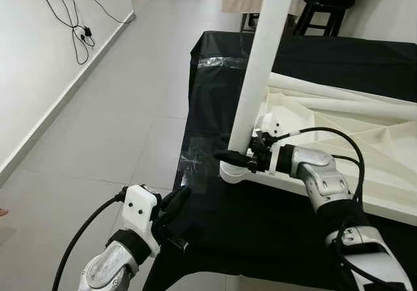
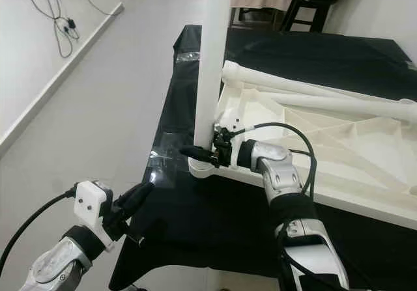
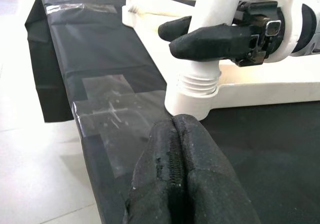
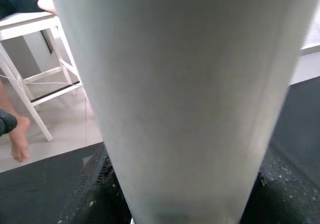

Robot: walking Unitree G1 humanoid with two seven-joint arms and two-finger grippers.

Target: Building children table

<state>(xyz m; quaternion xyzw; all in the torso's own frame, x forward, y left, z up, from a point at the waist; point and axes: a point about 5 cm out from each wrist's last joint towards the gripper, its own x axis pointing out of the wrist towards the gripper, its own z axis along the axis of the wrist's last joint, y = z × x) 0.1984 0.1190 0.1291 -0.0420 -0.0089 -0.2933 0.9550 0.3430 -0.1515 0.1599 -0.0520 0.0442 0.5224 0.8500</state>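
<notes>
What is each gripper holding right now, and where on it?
Right gripper: jaws clamped on the white table leg near its base, above the threaded collar. Left gripper: jaws shut, holding nothing.

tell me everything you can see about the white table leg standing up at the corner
The white table leg is a smooth, matte, plastic-looking tube, standing upright and leaning slightly. Its ribbed lower end sits in a round socket at the corner of the upturned white tabletop, which lies on a black-covered table. The right claw is closed around it just above the socket. Its top runs out of frame.
</notes>
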